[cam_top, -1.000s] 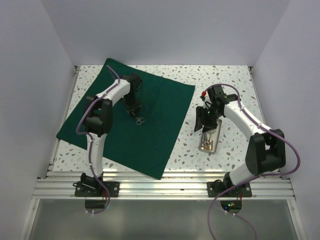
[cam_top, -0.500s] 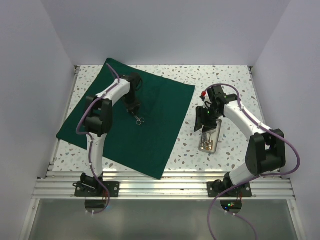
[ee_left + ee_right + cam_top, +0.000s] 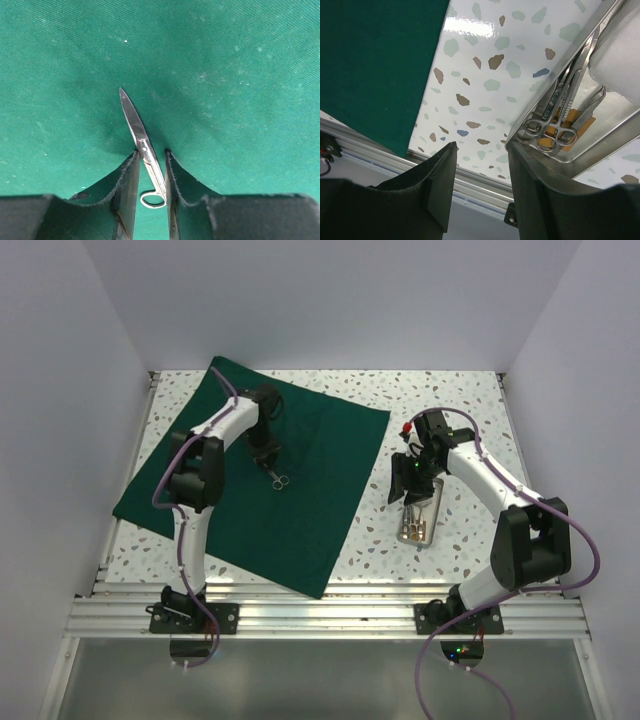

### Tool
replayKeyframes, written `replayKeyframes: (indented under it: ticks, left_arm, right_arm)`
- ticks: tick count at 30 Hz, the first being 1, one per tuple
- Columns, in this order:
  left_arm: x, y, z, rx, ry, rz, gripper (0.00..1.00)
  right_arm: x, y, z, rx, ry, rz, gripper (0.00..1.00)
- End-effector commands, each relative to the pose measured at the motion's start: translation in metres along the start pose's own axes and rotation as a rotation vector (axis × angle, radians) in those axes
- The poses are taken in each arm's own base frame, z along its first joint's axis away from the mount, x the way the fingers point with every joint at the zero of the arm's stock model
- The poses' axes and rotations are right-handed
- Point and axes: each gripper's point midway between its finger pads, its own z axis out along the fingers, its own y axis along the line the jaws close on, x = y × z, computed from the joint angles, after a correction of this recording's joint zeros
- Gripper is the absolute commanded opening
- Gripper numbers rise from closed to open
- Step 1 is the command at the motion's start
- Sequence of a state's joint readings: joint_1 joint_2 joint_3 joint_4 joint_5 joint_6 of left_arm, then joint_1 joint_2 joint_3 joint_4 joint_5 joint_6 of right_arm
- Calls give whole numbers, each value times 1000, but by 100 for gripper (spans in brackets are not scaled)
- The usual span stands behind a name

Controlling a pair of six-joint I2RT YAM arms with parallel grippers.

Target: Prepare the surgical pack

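Steel tray — ring-handled forceps and white gauze inside.

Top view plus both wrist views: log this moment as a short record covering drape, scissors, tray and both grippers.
drape: spread flat, left side
scissors: on the drape, blades closed
left gripper: fingers either side of the scissors; grip unclear
tray: right of the drape, holds ring-handled instruments and gauze
right gripper: open, empty, by the tray
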State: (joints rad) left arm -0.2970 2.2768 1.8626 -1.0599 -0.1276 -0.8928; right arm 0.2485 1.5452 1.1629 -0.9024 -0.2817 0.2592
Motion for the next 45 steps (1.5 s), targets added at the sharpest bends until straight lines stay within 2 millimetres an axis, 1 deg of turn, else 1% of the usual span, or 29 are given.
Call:
replayKeyframes:
  ticks: [1,3,6,7,8,10,13,14,16,17,19,20,22,23,24,25,27,28,30,31,32,34,35,37,39,40,41,42,45]
  left_arm:
    - [-12,8,22,-41,-25,22,27]
    - [-11,8,25,-39,-16,32,23]
    - [-9,7,25,-26,-11,53,10]
    - [-10,6,24,-20,-15,58,3]
    - [-11,6,18,-9,-23,59,0]
    - [-12,5,13,4,-34,67,0]
    - [-15,4,-4,30,-64,79,0]
    - [-18,3,-15,50,-83,79,0]
    - [-17,-1,-24,83,-96,93,0]
    - [-19,-3,-36,110,-112,97,0]
    - [-13,-10,-44,147,-115,129,0]
    - [-12,-12,-55,169,-131,140,0]
    - [0,-21,-59,218,-124,183,0]
    - [4,-24,-68,250,-133,198,0]
    - [17,-25,-66,273,-100,215,0]
    - [23,-33,-74,320,-108,242,0]
    - [39,-41,-77,384,-77,277,0]
    - [46,-46,-85,415,-77,294,0]
    - [59,-50,-90,456,-60,323,0]
    - [61,-52,-99,486,-70,332,0]
    - [66,-54,-102,505,-60,345,0]
    - [72,-58,-114,545,-67,374,0]
    - [75,-57,-115,548,-62,380,0]
    - [79,-54,-116,544,-59,388,0]
    - [81,-49,-113,524,-48,392,0]
    - [82,-50,-113,530,-44,396,0]
    - [85,-49,-112,536,-36,399,0]
    - [87,-53,-116,562,-29,401,0]
    - [94,-54,-123,587,-17,410,0]
  right_arm:
    - [-14,10,-7,-34,-38,-23,49]
    - [-14,10,-5,-34,-35,-22,49]
    - [-14,10,-5,-34,-30,-24,49]
    - [-15,11,-5,-34,-31,-22,49]
    - [-16,12,-5,-35,-33,-28,49]
    - [-17,14,-5,-35,-27,-32,49]
    - [-20,18,-5,-38,-24,-39,49]
    - [-20,19,-5,-42,-23,-41,49]
    - [-21,25,-3,-52,-11,-44,49]
    - [-20,31,-2,-76,-2,-41,49]
    - [-21,38,0,-112,2,-30,50]
    - [-22,41,0,-127,-3,-28,50]
    - [-26,51,-1,-182,-16,-18,50]
    - [-28,55,-1,-203,-21,-16,51]
    - [-32,67,-3,-267,-29,-14,51]
    - [-32,72,-2,-293,-29,-8,52]
    - [-37,86,1,-371,-44,13,54]
    - [-37,95,-1,-425,-41,16,54]
    - [-41,109,3,-469,-50,12,57]
    - [-39,117,3,-504,-36,2,58]
    - [-40,129,5,-534,-39,-11,59]
    - [-41,141,8,-570,-30,-23,60]
    - [-42,151,9,-585,-40,-41,61]
    - [-45,157,14,-582,-44,-39,61]
    - [-49,168,13,-616,-51,-41,62]
    - [-49,172,16,-627,-42,-43,63]
    - [-44,183,16,-652,-23,-62,64]
    - [-46,189,16,-657,-25,-73,65]
    - [-42,205,26,-667,-20,-99,66]
